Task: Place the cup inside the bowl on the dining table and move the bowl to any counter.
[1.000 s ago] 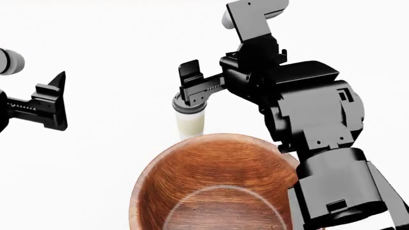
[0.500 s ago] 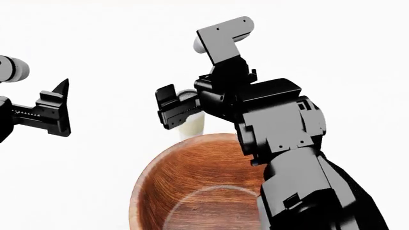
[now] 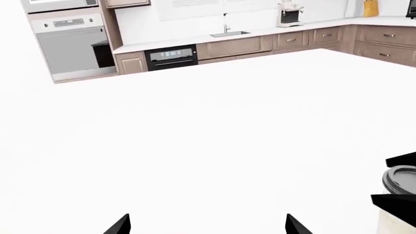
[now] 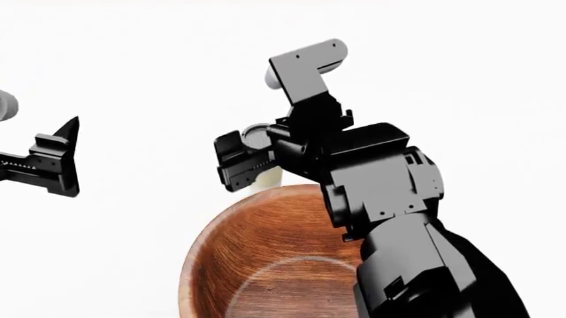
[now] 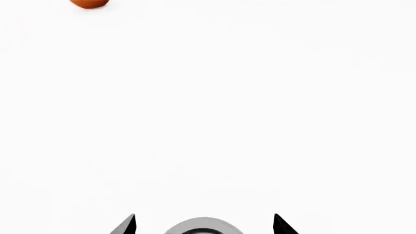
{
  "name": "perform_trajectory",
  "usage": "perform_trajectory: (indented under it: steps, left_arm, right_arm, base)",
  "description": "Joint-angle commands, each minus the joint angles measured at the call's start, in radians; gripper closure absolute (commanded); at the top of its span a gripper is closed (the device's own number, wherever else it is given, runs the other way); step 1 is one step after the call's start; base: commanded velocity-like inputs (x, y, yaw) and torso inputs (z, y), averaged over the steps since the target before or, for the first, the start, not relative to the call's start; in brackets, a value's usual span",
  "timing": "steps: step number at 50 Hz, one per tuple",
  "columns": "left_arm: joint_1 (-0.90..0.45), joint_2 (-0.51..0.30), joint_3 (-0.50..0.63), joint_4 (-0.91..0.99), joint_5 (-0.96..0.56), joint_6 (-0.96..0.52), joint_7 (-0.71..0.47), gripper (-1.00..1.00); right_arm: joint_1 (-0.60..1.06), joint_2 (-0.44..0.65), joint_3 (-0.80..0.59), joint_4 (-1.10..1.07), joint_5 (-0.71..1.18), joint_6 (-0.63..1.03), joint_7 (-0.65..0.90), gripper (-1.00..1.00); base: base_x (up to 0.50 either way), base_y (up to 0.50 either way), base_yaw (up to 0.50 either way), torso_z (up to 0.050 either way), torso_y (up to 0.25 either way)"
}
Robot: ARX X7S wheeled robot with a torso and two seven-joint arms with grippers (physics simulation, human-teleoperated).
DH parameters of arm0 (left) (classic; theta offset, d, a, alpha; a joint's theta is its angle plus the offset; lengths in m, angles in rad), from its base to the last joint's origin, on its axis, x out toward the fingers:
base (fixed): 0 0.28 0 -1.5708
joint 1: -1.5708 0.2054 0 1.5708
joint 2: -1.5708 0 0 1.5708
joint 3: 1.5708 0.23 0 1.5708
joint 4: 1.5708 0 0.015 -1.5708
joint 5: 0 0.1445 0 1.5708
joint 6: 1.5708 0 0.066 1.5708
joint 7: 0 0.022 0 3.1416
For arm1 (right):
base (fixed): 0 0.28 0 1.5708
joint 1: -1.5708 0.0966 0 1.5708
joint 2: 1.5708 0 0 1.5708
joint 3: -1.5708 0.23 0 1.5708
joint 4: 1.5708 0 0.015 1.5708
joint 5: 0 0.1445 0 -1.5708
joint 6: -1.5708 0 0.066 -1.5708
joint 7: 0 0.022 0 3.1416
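The bowl (image 4: 265,258), large and of reddish-brown wood, stands on the white dining table (image 4: 132,66) at the near edge of the head view. The cream cup (image 4: 264,177) with its grey lid (image 4: 256,136) stands upright just beyond the bowl's far rim. My right gripper (image 4: 240,158) is open and straddles the cup's top. In the right wrist view the lid (image 5: 204,225) sits between the fingertips (image 5: 127,224), with gaps on both sides. My left gripper (image 4: 69,159) is open and empty, well left of the cup. The cup (image 3: 398,200) shows at the left wrist view's edge.
A counter with a sink and faucet (image 3: 227,33), an oven (image 3: 71,46) and brown cabinets lie beyond the table's far edge. A small orange-brown object (image 5: 89,3) lies far off on the table in the right wrist view.
My right arm has swung left and closed in on the cup, so its open jaws now stand around the lid. My left gripper has drifted slightly left.
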Motion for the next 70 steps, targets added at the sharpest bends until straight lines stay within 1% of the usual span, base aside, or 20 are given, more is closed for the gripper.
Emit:
perform_trajectory:
  steps: [1,5,10,17,20,21,31,32,33,36,38,40,42,43,45,47,53,61,68,70]
  left_arm:
    - [0.023,-0.025,-0.014,0.01,-0.01,0.009,0.014,-1.0]
    - [0.022,-0.026,-0.013,0.009,-0.012,0.007,0.014,-1.0]
    - [0.021,-0.027,-0.012,0.008,-0.014,0.004,0.012,-1.0]
    - [0.02,-0.027,-0.013,0.008,-0.017,0.002,0.009,-1.0]
    - [0.02,-0.028,-0.01,0.008,-0.018,0.003,0.012,-1.0]
    - [0.019,-0.029,-0.01,0.007,-0.018,0.003,0.013,-1.0]
    - [0.016,-0.033,-0.002,0.007,-0.019,0.001,0.018,-1.0]
    - [-0.021,0.045,0.055,-0.034,0.025,0.01,-0.022,-1.0]
    - [-0.022,0.051,0.05,-0.04,0.023,0.015,-0.022,-1.0]
    - [-0.022,0.03,0.053,-0.027,0.02,0.006,-0.013,-1.0]
    - [-0.057,0.063,0.104,-0.046,0.052,-0.01,-0.033,-1.0]
    - [-0.074,0.102,0.124,-0.059,0.067,-0.009,-0.056,-1.0]
    - [-0.052,0.08,0.09,-0.05,0.046,0.005,-0.04,-1.0]
    - [-0.045,0.077,0.079,-0.049,0.04,0.01,-0.038,-1.0]
    - [-0.038,0.074,0.075,-0.05,0.036,0.015,-0.034,-1.0]
    - [-0.029,0.06,0.063,-0.044,0.027,0.017,-0.025,-1.0]
    - [-0.029,0.066,0.066,-0.048,0.032,0.023,-0.032,-1.0]
    - [-0.029,0.06,0.066,-0.047,0.029,0.023,-0.029,-1.0]
    - [-0.028,0.065,0.08,-0.043,0.037,0.026,-0.035,-1.0]
    - [-0.029,0.055,0.074,-0.041,0.031,0.023,-0.029,-1.0]
  right_arm:
    - [-0.01,-0.001,-0.01,0.002,0.002,0.005,0.007,-1.0]
    - [-0.022,-0.001,-0.013,0.002,0.003,0.01,0.008,-1.0]
    - [-0.027,-0.001,-0.076,0.002,0.066,0.0,0.013,-1.0]
    - [-0.027,-0.001,-0.005,0.003,-0.007,0.007,0.011,-1.0]
    - [-0.015,-0.001,-0.024,0.002,-0.002,-0.015,0.04,-1.0]
    - [-0.012,-0.001,-0.031,0.002,0.0,-0.03,0.048,1.0]
    - [0.031,-0.001,0.088,0.002,-0.067,-0.017,0.059,1.0]
    - [0.041,-0.001,0.09,0.002,-0.065,-0.015,0.055,1.0]
    - [0.044,-0.001,0.089,0.002,-0.064,-0.016,0.055,1.0]
    - [0.065,-0.001,0.087,0.002,-0.062,-0.019,0.052,1.0]
    - [0.073,0.0,0.105,0.002,-0.08,-0.016,0.049,1.0]
    - [0.086,0.003,0.114,0.001,-0.096,-0.012,0.041,1.0]
    - [0.098,0.007,0.113,-0.006,-0.101,-0.001,0.034,1.0]
    - [0.095,0.032,0.113,-0.08,-0.092,0.037,0.051,1.0]
    - [0.058,0.119,0.127,-0.331,-0.045,0.163,0.132,1.0]
    - [0.03,0.182,0.138,-0.506,-0.006,0.248,0.191,1.0]
    - [-0.034,0.34,0.213,-0.905,0.129,0.43,0.357,1.0]
    - [-0.096,0.48,0.319,-1.266,0.324,0.598,0.538,1.0]
    - [-0.124,0.569,0.406,-1.466,0.498,0.694,0.653,1.0]
    - [-0.143,0.595,0.431,-1.511,0.542,0.707,0.693,1.0]
  base:
    - [0.0,0.0,0.0,0.0,0.0]
    - [0.0,0.0,0.0,0.0,0.0]
    - [0.0,0.0,0.0,0.0,0.0]
    - [0.0,0.0,0.0,0.0,0.0]
    - [0.0,0.0,0.0,0.0,0.0]
    - [0.0,0.0,0.0,0.0,0.0]
    - [0.0,0.0,0.0,0.0,0.0]
    - [0.0,0.0,0.0,0.0,0.0]
    - [0.0,0.0,0.0,0.0,0.0]
    - [0.0,0.0,0.0,0.0,0.003]
    - [0.0,0.0,0.0,0.0,0.0]
    - [0.0,0.0,0.0,0.0,0.0]
    - [0.0,0.0,0.0,0.0,0.0]
    - [0.0,0.0,0.0,0.0,0.0]
    - [0.0,0.0,0.0,0.0,0.0]
    - [0.0,0.0,0.0,0.0,0.0]
    - [0.0,0.0,0.0,0.0,0.0]
    - [0.0,0.0,0.0,0.0,0.001]
    - [0.0,0.0,0.0,0.0,0.0]
    - [0.0,0.0,0.0,0.0,0.0]
